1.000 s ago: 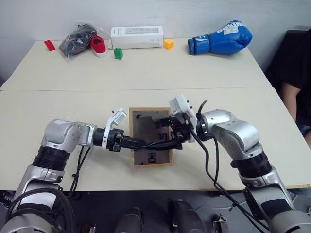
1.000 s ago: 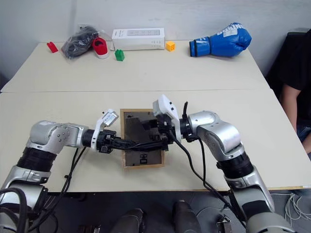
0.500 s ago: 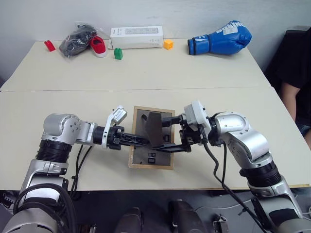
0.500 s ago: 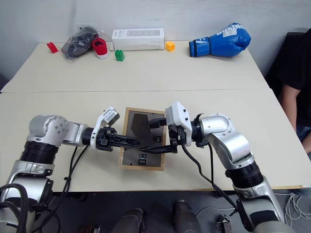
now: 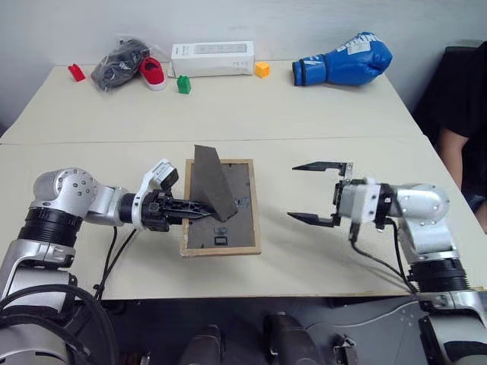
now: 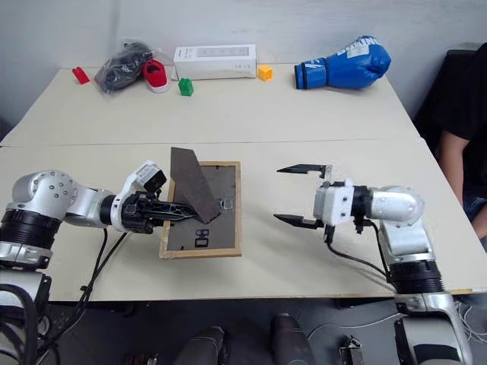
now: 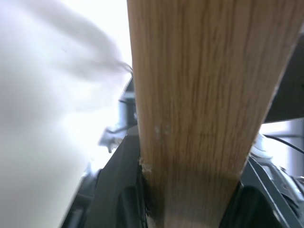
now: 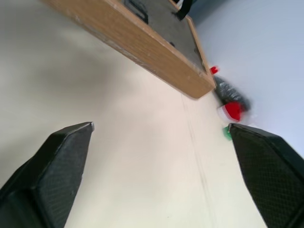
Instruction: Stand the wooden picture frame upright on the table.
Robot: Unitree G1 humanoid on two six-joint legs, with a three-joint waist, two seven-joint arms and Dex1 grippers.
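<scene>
The wooden picture frame [image 5: 237, 228] is held back side up above the near half of the table [image 5: 91, 122]. Its dark grey easel stand [image 5: 211, 182] is folded out and sticks up from the back. My left gripper [image 5: 204, 215] reaches in from the left and is shut on the frame's left rail. In the left wrist view that light-wood rail [image 7: 199, 109] runs between the black fingers [image 7: 114, 190]. My right gripper [image 5: 291, 192] hovers open to the right of the frame, jaws wide and holding nothing. The right wrist view looks between them at the frame's edge [image 8: 133, 42].
Along the far edge sit a long white box [image 5: 213, 58], a blue boxing glove [image 5: 346, 61], a red shoe with a dark bag [image 5: 125, 61], and green [image 5: 184, 84], orange [image 5: 263, 69] and red [image 5: 76, 71] blocks. A person [image 5: 464, 129] sits at the right.
My right gripper has let go at the frame's back, opened wide and pulled away to the right. The easel stand now stands out. The frame has shifted a little to the left with my left gripper.
</scene>
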